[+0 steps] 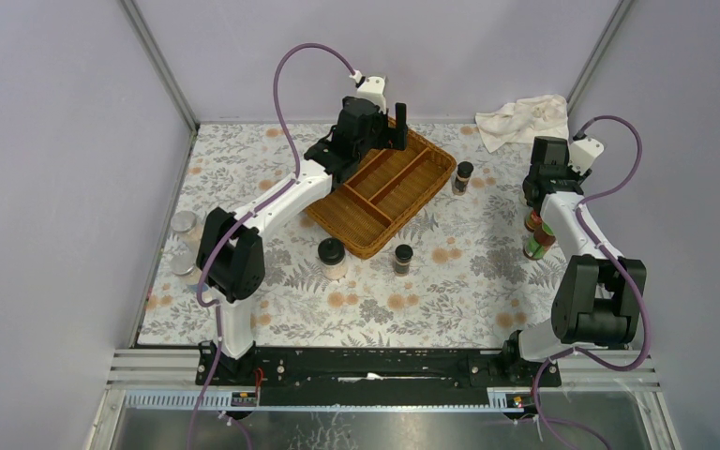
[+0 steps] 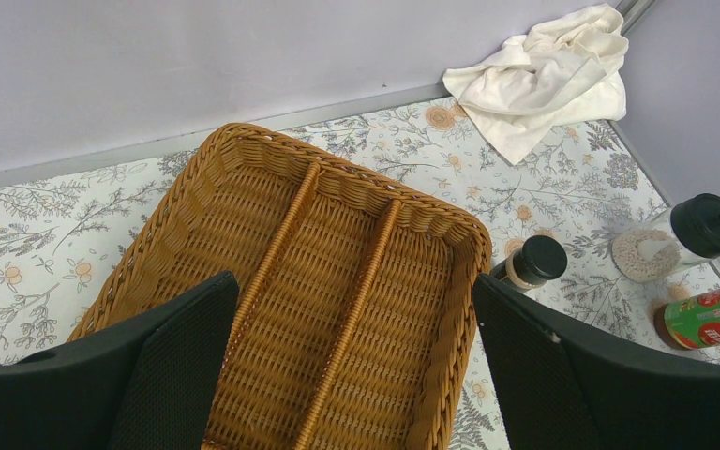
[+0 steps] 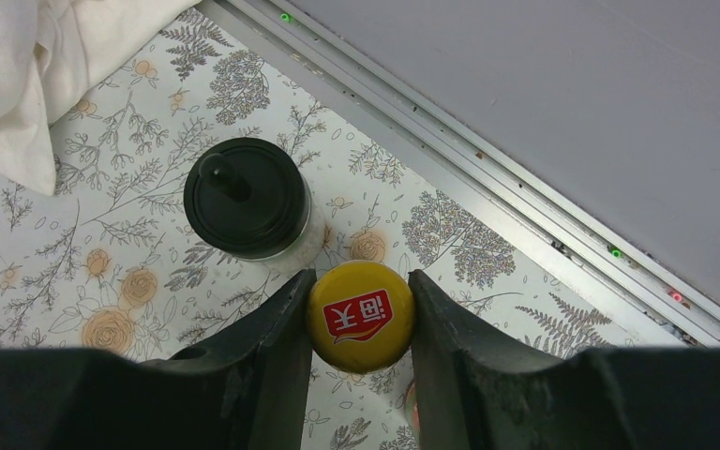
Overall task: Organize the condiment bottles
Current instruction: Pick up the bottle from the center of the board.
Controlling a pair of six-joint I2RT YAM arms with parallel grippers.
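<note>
My right gripper (image 3: 360,302) is shut on the yellow cap of a sauce bottle (image 3: 360,316) standing at the table's right edge. A black-lidded jar (image 3: 247,199) of pale grains stands just beyond it, apart from the fingers. From above, one red-labelled and one green-labelled sauce bottle (image 1: 536,232) show under the right wrist. My left gripper (image 2: 352,281) hangs open over the wicker tray (image 2: 450,309), nothing between its fingers. Small dark spice jars (image 1: 463,175) stand right of the tray and in front of it (image 1: 403,258), beside a larger black-lidded jar (image 1: 332,257). Two pale shakers (image 1: 184,225) stand at the left edge.
A crumpled white cloth (image 1: 523,117) lies at the back right corner. The tray (image 1: 428,192) sits diagonally at the middle back, its four compartments holding nothing. Enclosure walls and metal rails run close along the right edge (image 3: 487,178), near the held bottle.
</note>
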